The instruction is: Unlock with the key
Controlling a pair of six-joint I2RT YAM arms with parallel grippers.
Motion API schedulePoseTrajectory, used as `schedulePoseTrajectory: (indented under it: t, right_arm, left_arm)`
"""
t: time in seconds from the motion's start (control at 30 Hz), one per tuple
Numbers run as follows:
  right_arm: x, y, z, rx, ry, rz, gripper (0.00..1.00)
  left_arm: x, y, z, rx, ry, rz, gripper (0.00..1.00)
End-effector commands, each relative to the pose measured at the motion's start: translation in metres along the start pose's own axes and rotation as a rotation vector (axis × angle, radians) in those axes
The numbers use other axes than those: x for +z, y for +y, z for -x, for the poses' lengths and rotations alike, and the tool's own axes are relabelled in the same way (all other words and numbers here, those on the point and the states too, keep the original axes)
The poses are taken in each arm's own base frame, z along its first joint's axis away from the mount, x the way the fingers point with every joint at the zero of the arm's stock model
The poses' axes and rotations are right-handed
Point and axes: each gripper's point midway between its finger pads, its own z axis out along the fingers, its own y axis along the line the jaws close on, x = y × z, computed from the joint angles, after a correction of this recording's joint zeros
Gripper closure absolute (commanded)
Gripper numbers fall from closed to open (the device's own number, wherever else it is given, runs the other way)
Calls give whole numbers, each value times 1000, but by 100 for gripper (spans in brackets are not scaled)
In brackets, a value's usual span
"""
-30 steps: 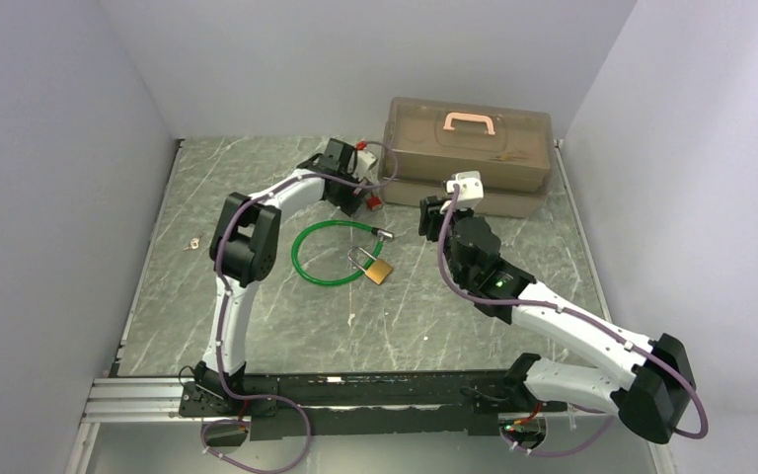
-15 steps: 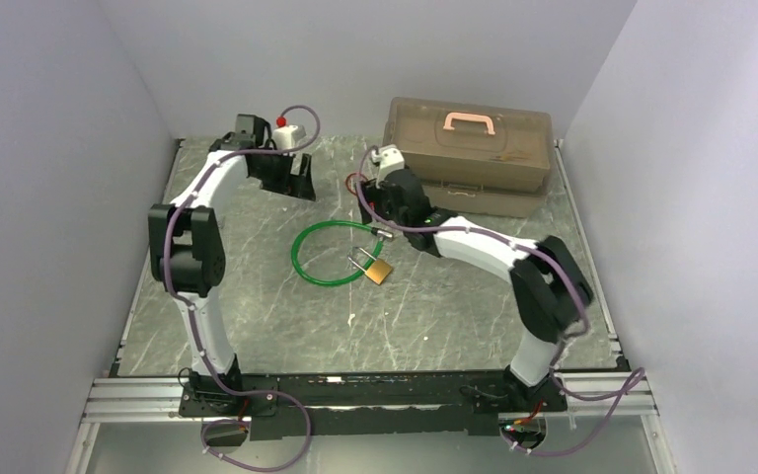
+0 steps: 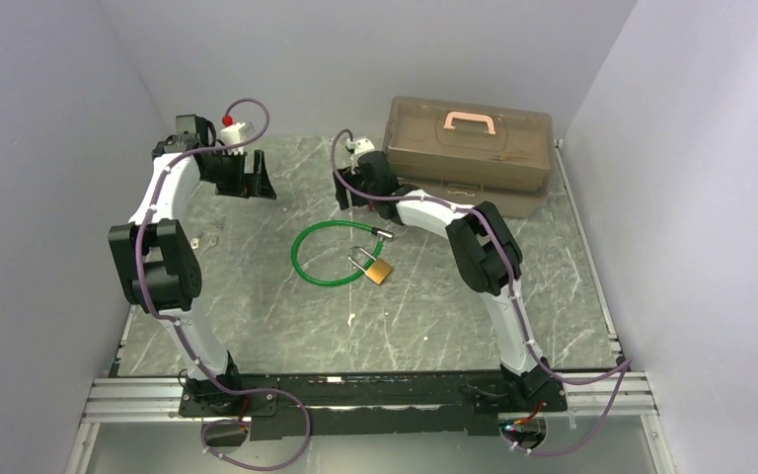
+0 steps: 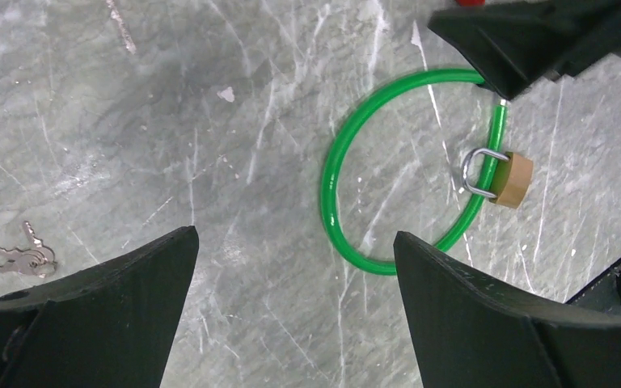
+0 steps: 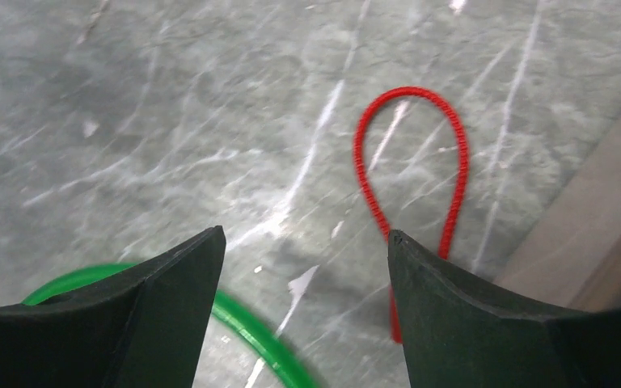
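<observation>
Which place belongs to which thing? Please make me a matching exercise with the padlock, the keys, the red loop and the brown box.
Things:
1 padlock
2 keys
3 red loop
4 brown box

Places:
a near the left edge of the table
b at the far right of the table
c hooked on the green cable
d just in front of the right hand

Pairs: 1-c, 2-a, 3-d, 4-b

Lighting even, diffuse, from overhead; shadows soft. Overhead view sharp. Right wrist view blurred, the green cable [image 5: 252, 333] smeared.
</observation>
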Motion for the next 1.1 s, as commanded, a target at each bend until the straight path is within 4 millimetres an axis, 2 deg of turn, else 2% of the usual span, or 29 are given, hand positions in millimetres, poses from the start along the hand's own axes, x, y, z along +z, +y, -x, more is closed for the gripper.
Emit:
schedulePoseTrajectory:
  t: [0.0, 0.13, 0.33, 0.47, 0.7, 0.83, 1.07]
  right_arm:
    - [9, -31, 21, 26, -34, -93, 24]
    - [18, -36, 13, 19, -5, -80, 25]
    - [26, -12, -4, -35, 29, -19, 25]
    - [37, -14, -18, -26, 85, -28, 28]
    - [47, -16, -24, -17, 110, -37, 29]
    - [45, -15, -27, -10, 121, -35, 31]
    - [26, 10, -51, -4, 185, -3, 42]
  left_arm:
    - [-20, -26, 7, 79, -47, -25, 3]
    - [-23, -27, 6, 76, -54, -19, 2]
    - [-25, -21, 4, 79, -43, 17, 3]
    - [-29, -20, 5, 75, -41, 20, 3]
    - [-44, -23, 5, 96, -61, 29, 3]
    - [-50, -26, 0, 103, -61, 22, 3]
    - [-65, -26, -2, 103, -78, 31, 3]
